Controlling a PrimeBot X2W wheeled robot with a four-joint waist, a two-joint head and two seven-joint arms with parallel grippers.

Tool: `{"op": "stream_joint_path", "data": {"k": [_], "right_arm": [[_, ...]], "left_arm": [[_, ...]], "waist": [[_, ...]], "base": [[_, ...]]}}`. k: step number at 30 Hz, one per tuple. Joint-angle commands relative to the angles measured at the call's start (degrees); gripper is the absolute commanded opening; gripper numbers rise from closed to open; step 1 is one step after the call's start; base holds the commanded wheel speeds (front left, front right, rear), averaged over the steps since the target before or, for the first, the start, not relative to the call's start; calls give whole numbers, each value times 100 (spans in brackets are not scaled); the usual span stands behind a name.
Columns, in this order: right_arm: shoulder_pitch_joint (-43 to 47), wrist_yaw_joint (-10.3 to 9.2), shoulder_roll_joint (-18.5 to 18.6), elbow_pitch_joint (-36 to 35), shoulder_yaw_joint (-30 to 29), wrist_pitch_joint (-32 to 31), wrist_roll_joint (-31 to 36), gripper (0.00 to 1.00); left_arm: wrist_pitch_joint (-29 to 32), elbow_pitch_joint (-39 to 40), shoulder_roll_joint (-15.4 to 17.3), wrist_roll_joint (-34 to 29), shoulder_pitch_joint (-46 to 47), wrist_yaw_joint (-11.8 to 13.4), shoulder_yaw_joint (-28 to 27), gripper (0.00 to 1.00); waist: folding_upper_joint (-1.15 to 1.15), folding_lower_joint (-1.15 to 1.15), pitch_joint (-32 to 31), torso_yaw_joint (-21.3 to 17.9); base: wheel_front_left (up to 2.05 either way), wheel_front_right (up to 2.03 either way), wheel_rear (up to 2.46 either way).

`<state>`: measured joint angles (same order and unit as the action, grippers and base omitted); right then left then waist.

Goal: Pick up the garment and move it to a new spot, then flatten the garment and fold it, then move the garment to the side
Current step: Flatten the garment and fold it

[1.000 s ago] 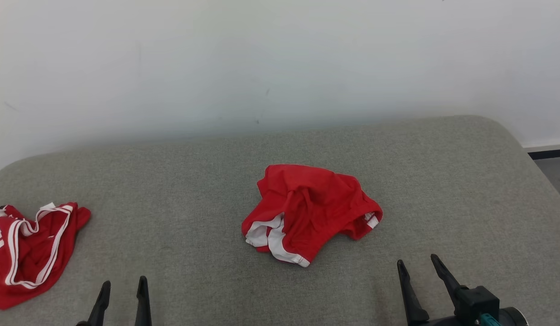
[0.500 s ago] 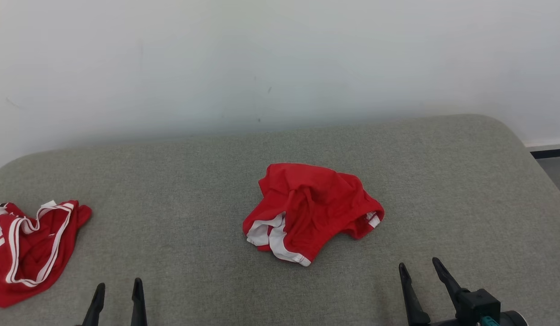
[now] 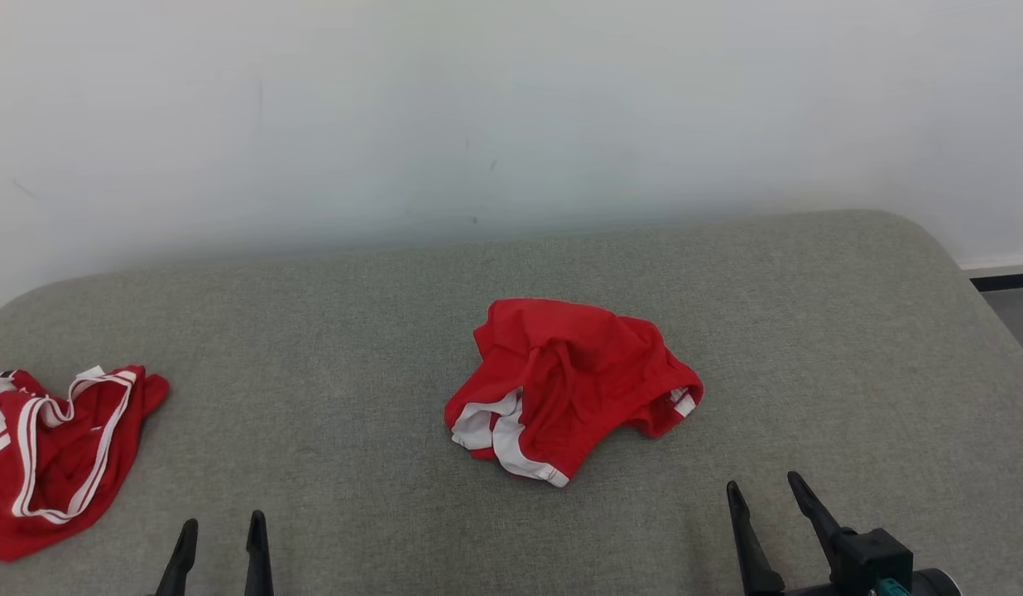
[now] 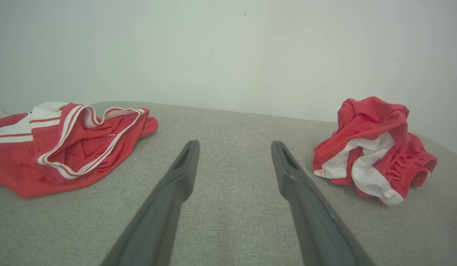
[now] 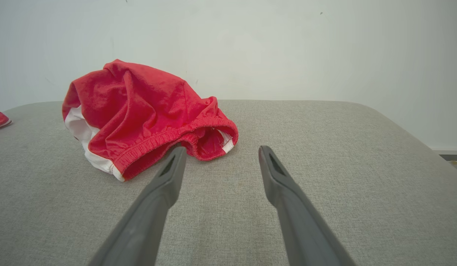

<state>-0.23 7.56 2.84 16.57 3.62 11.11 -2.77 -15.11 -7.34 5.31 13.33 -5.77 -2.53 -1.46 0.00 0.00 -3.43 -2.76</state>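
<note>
At the left end of the grey padded table lay a rumpled red jersey with white piping, well apart from everything else. Just right of it, at the near edge, the left gripper hung with its two dark fingers spread and nothing between them, pointing toward the far wall. Further right, near the middle of the table, sat the crumpled red shorts, which I took for the garment to be moved. They were bunched into a heap somewhat wider than deep, with the white hem panels at the near-left corner and the elastic waistband turned to the near right. Right again, and nearer than the shorts, the right gripper waited, its fingers parted and empty. From it the shorts lay farther away and to the left, with the waistband opening just beyond its left fingertip. From the left gripper they lay well off to the right. By my reckoning the right arm was the nearer one, and the waistband was its handiest edge.
</note>
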Motion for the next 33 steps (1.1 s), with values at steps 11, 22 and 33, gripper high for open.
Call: {"op": "stream_joint_path", "data": {"k": [11, 22, 33], "right_arm": [[-117, -14, 9, -7, 93, -13, -50, 100], [-278, -14, 7, -34, 313, 16, -97, 100], [-411, -14, 6, -32, 361, 102, -176, 100]], "left_arm": [[122, -230, -62, -133, 315, -208, 361, 100], [344, -1254, -136, 319, 1253, -477, 1365, 100], [221, -2370, -83, 209, 2144, -330, 2092, 100]], "waist": [[0, 0, 121, -296], [0, 0, 516, -1254], [0, 0, 895, -2111]], "base": [[0, 0, 0], [0, 0, 0], [0, 0, 0]]}}
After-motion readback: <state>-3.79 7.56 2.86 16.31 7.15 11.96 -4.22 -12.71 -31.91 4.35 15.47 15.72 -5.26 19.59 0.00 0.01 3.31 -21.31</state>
